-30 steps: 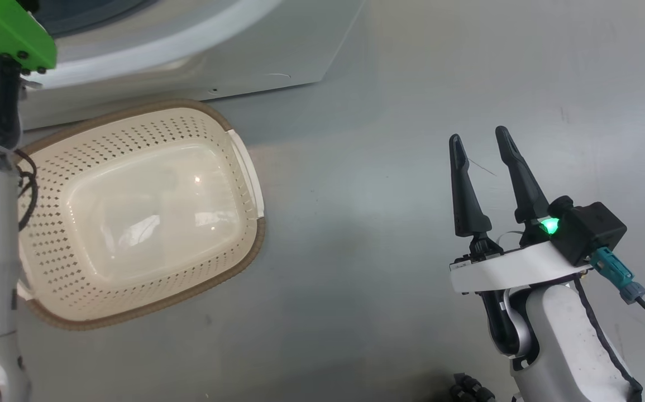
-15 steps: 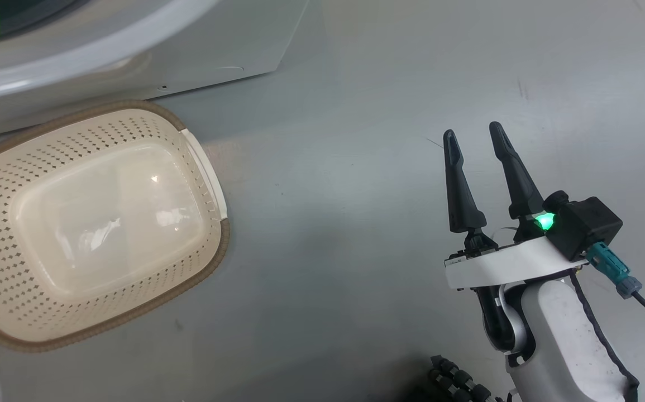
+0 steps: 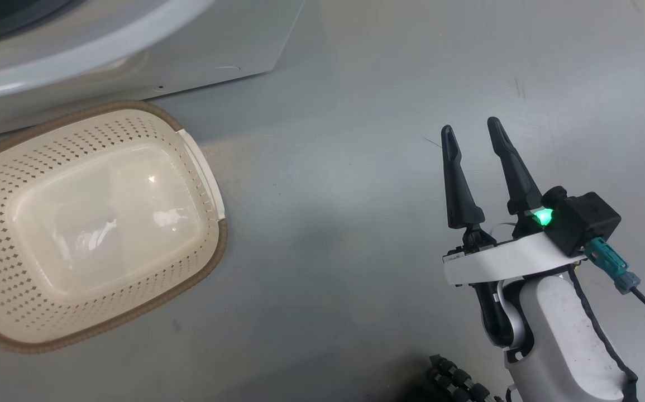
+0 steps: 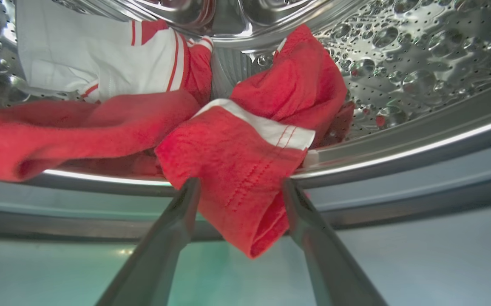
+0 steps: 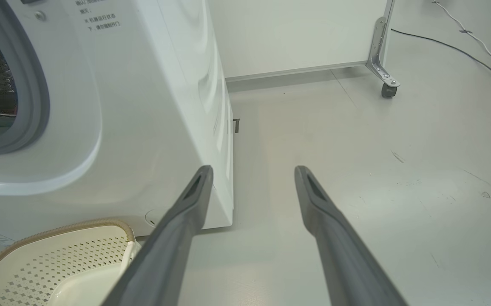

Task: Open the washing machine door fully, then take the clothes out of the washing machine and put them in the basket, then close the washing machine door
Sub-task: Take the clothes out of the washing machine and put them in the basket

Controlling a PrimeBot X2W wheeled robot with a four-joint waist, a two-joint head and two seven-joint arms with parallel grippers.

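Red clothes (image 4: 245,144) in the washing machine (image 5: 143,106) drum, one fold between the wide-apart jaws of the left gripper (image 4: 241,182), right gripper (image 3: 469,125) jaws spread wide too, nothing between them, basket (image 3: 219,245) well off to their left

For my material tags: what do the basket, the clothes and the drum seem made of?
The basket: glossy cream plastic, by its moulded perforations and glare. The clothes: soft red fabric, perhaps terry, stitched and folded. The drum: polished metal, probably steel, mirror-bright and embossed.
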